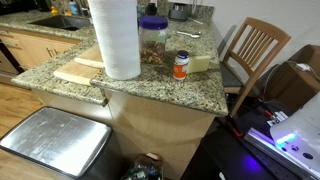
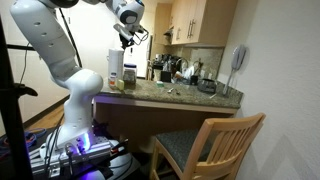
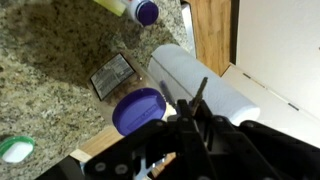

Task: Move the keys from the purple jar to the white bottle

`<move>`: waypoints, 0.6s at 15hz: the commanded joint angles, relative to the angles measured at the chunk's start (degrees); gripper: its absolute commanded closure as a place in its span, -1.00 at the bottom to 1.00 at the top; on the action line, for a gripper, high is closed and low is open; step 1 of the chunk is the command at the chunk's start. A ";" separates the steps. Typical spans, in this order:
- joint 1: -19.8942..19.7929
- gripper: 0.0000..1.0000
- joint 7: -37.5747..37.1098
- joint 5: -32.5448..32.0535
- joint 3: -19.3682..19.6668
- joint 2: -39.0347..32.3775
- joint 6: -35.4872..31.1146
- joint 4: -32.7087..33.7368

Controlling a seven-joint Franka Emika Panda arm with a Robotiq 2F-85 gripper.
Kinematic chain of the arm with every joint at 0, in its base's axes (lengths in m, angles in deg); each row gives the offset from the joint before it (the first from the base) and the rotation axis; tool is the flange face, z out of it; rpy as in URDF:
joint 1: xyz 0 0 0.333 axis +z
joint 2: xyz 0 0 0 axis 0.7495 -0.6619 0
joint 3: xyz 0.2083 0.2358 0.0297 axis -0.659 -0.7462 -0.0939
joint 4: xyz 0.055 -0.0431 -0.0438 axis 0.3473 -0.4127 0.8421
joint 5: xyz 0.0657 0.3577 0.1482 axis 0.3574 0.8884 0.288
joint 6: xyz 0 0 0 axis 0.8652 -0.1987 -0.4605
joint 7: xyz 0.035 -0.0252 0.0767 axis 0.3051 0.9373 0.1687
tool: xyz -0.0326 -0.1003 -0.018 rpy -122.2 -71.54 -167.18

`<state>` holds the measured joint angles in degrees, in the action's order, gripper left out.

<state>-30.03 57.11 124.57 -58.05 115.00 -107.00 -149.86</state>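
Your gripper [image 2: 127, 40] hangs high above the purple jar [image 3: 138, 110], offset toward the paper-towel roll [image 3: 205, 85]; it's nearly shut.

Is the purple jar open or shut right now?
Shut. The purple jar stands upright with its lid seated on top in an exterior view; the wrist view shows the lid from above.

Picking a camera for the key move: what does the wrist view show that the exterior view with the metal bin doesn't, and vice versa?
Wrist view only: the pincer, near the purple jar lid; it's nearly shut. That exterior view only: the orange-red label on the white bottle, a wooden chair, the metal bin. Shared: the purple lid, the paper-towel roll, the granite counter. Keys: in the pincer in the wrist view, not discernible in the other.
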 commanded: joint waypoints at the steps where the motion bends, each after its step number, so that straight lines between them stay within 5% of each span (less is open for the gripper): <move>1: -2.55 0.94 0.75 -0.69 -0.90 1.92 4.81 -3.81; 9: -1.18 0.94 4.30 1.90 -3.34 0.40 4.69 -11.03</move>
<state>-31.19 59.01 124.56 -60.14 115.80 -102.06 -158.43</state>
